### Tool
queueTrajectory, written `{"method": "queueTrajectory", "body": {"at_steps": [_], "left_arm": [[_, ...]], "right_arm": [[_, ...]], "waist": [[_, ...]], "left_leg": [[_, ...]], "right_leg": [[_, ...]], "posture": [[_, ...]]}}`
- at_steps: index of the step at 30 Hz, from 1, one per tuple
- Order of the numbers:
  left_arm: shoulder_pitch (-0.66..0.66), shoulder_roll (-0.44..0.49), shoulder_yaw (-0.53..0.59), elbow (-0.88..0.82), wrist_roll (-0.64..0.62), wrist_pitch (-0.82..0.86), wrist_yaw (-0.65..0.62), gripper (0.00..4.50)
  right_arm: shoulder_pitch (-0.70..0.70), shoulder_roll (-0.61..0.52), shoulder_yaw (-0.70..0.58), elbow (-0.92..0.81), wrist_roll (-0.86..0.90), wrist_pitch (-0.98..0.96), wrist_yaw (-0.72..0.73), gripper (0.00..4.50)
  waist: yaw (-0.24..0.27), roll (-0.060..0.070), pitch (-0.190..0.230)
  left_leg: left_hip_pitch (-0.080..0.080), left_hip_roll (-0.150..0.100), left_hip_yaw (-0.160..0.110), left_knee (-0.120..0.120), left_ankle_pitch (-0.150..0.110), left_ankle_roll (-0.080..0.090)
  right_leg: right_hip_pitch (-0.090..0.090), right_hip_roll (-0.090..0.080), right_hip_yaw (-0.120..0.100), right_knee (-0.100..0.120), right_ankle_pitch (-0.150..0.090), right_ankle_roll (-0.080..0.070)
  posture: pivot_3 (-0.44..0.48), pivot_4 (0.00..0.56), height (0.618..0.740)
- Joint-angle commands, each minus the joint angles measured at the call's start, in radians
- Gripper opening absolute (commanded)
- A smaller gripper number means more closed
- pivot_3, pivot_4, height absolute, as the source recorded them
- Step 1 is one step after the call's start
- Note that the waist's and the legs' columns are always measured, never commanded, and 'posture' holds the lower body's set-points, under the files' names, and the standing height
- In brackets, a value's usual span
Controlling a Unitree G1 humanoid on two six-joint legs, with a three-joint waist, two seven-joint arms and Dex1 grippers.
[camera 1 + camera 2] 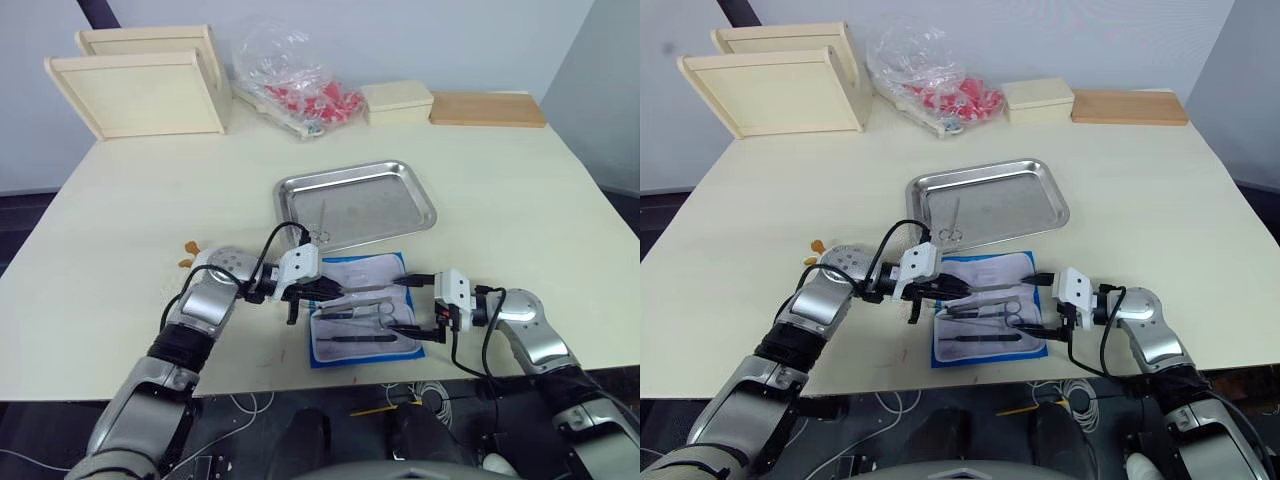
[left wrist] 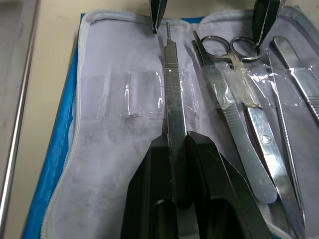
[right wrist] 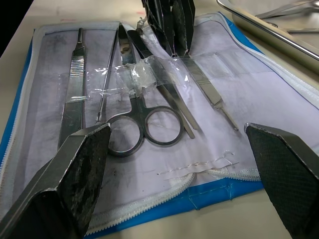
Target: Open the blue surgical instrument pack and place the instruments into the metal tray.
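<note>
My left claw is clamped on a flat metal handle, one of the tools lying across the open pack. In the left wrist view the handle runs straight out from between the two black fingers over the pale lining, next to a strip of clear pockets. My right claw stands wide open at the pack's right edge, its two fingers spread on either side with nothing between them.

The pack lies unfolded on the table, blue border showing all round, just in front of the tray. Inside it I see scissors with ring handles, a pair of forceps beside them, and a couple of slim tools further over. One pair of scissors already sits in the tray, near its front left corner; I think it is scissors, though it is small from the head view.
</note>
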Motion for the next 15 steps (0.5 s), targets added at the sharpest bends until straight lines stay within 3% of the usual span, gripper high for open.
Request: {"method": "queueTrajectory", "body": {"at_steps": [1, 15], "left_arm": [[-0.026, 0.037, -0.015, -0.073, 0.015, 0.060, -0.023, 0.05], [-0.090, 0.133, -0.066, -0.334, 0.045, 0.418, -0.031, 0.05]], "right_arm": [[0.037, -0.014, 0.044, 0.074, -0.086, 0.039, -0.018, 4.50], [0.036, 0.001, 0.052, 0.087, -0.090, 0.034, -0.023, 4.50]], "waist": [[0.000, 0.000, 0.000], [-0.003, 0.000, 0.000]], "left_leg": [[0.000, 0.000, 0.000, 0.000, 0.000, 0.000], [0.000, 0.000, 0.000, 0.000, 0.000, 0.000]], "right_leg": [[0.000, 0.000, 0.000, 0.000, 0.000, 0.000], [0.000, 0.001, 0.000, 0.000, 0.000, 0.000]], "posture": [[0.000, 0.150, 0.740], [0.000, 0.150, 0.740]]}}
